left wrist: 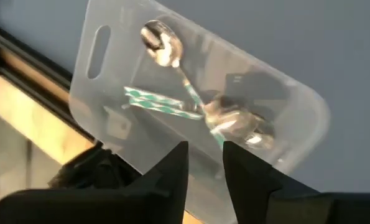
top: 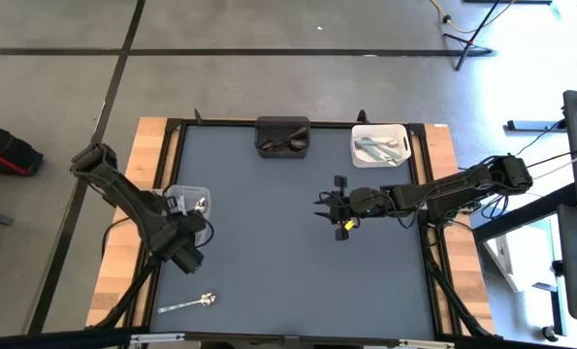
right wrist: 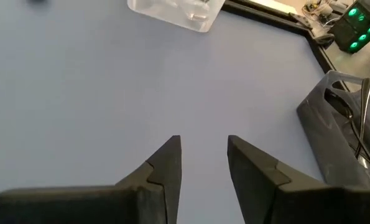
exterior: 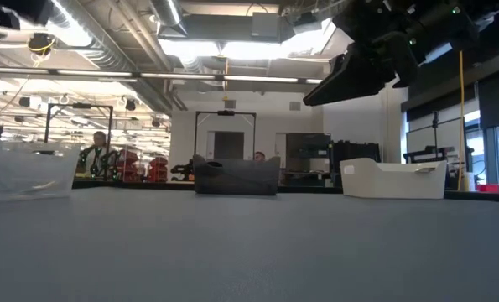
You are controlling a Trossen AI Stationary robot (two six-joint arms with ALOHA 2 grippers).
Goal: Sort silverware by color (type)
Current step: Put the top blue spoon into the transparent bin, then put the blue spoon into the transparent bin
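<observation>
A silver spoon lies flat on the blue-grey mat near the table's near edge, left of centre. My left gripper hovers over the clear bin at the table's left; it is open and empty. In that bin lie spoons with shiny bowls and teal-patterned handles. The black bin holds dark utensils, and the white bin holds ones with light-blue handles. My right gripper is open and empty above the mat's middle.
The black and white bins stand along the mat's far edge, and the clear bin stands at its left edge. A black frame borders the mat, with wooden table strips outside it. Bare mat lies between the two grippers and toward the near edge.
</observation>
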